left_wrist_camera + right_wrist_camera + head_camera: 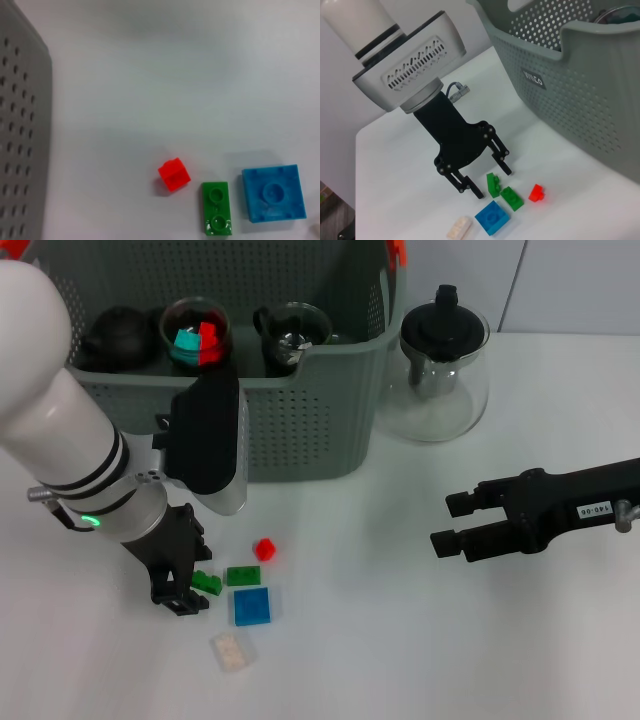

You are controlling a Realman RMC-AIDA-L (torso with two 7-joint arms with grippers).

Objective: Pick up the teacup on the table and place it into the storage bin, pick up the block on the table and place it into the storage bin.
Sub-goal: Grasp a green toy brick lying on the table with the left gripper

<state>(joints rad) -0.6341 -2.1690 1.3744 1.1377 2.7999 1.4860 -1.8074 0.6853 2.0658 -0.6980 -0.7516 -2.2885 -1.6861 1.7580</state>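
Note:
Several blocks lie on the table in front of the storage bin (300, 430): two green blocks (207, 583) (243, 576), a red one (264, 549), a blue one (252, 607) and a pale one (232, 651). My left gripper (190, 598) is low over the table and open. In the right wrist view its fingers (477, 192) straddle the nearer green block (493, 184). A glass teacup (197, 335) holding teal and red pieces stands inside the bin. My right gripper (450, 524) hovers open at the right, holding nothing.
The bin also holds a dark teapot (115, 335) and a second glass cup (290, 330). A glass teapot (443, 365) with a black lid stands right of the bin. The bin wall (20, 125) is close beside the left wrist.

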